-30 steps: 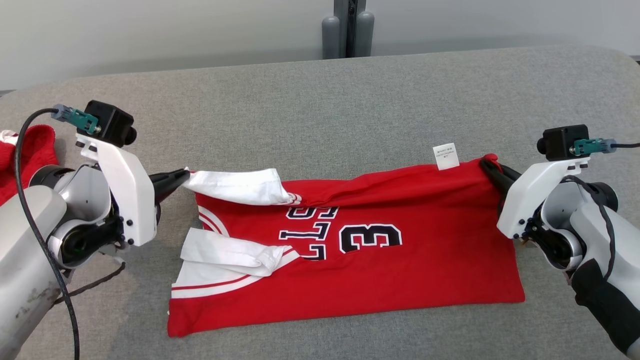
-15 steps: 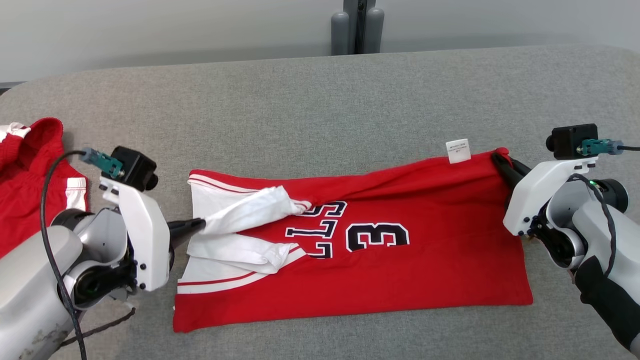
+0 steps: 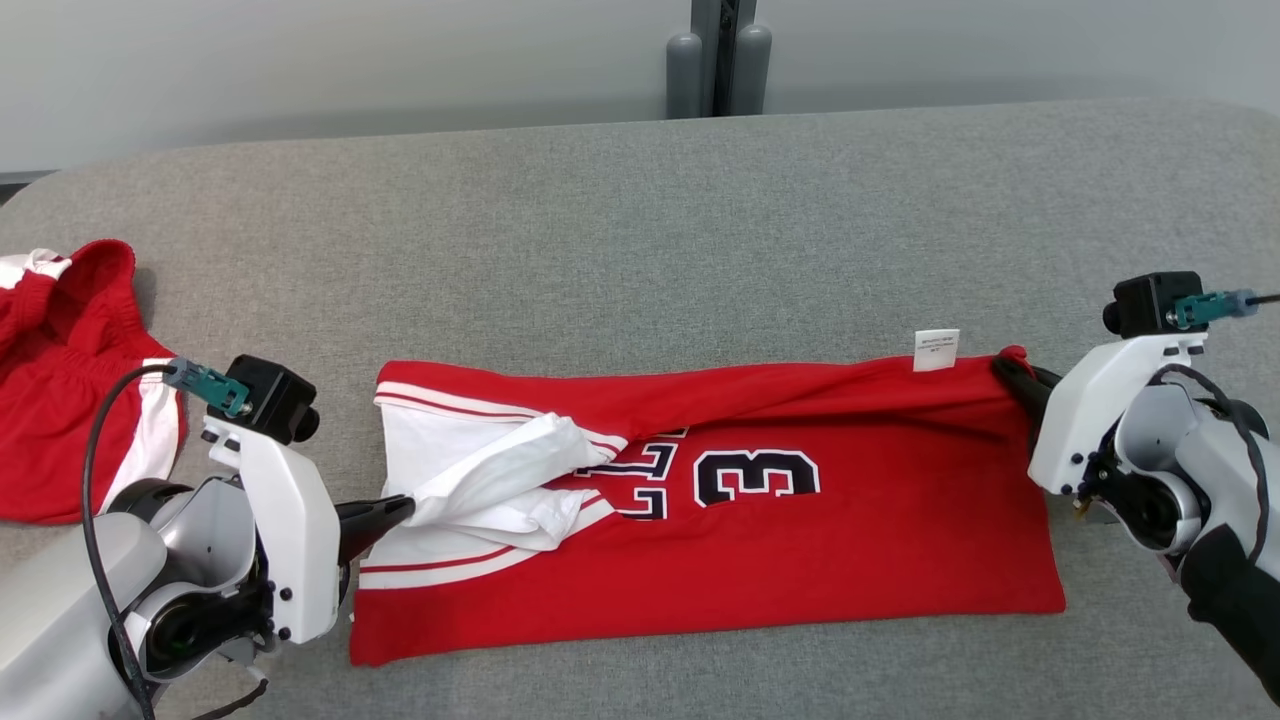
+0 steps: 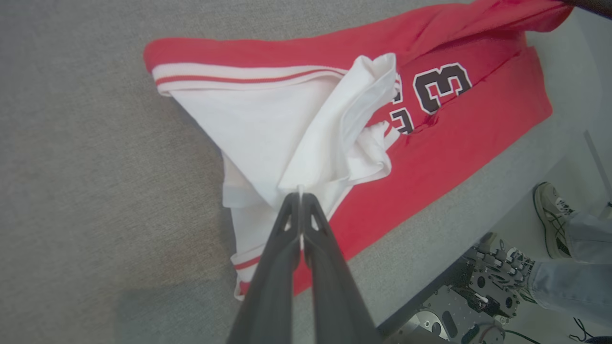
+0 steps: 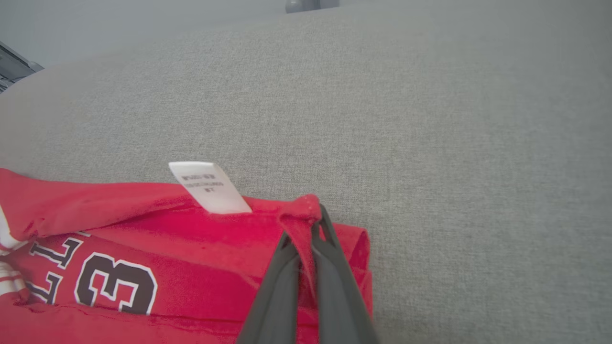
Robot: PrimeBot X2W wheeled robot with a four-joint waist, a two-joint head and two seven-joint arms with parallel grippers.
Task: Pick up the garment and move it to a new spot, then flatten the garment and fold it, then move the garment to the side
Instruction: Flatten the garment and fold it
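Note:
The garment (image 3: 760, 540) is a red jersey with white sleeves and dark lettering, spread across the middle of the grey table. My left gripper (image 3: 400, 508) is shut on the tip of a white sleeve (image 3: 500, 470) at the jersey's left end; the left wrist view shows the sleeve (image 4: 306, 129) pinched at my left gripper (image 4: 300, 197). At the right end, my right gripper (image 3: 1010, 370) is shut on the jersey's upper right corner, also seen as a bunched red corner (image 5: 301, 210) at my right gripper (image 5: 313, 229). A white label (image 3: 936, 350) sticks up near it.
A second red and white garment (image 3: 60, 400) lies crumpled at the table's left edge. A grey post (image 3: 720, 55) stands behind the far edge of the table (image 3: 640, 230). A person's shoe (image 4: 550, 215) and robot base show on the floor past the near edge.
My left gripper has drawn the white sleeve down toward the near side, over the lower sleeve. The right gripper has lowered its corner, so the top fold lies flatter. The camera has shifted.

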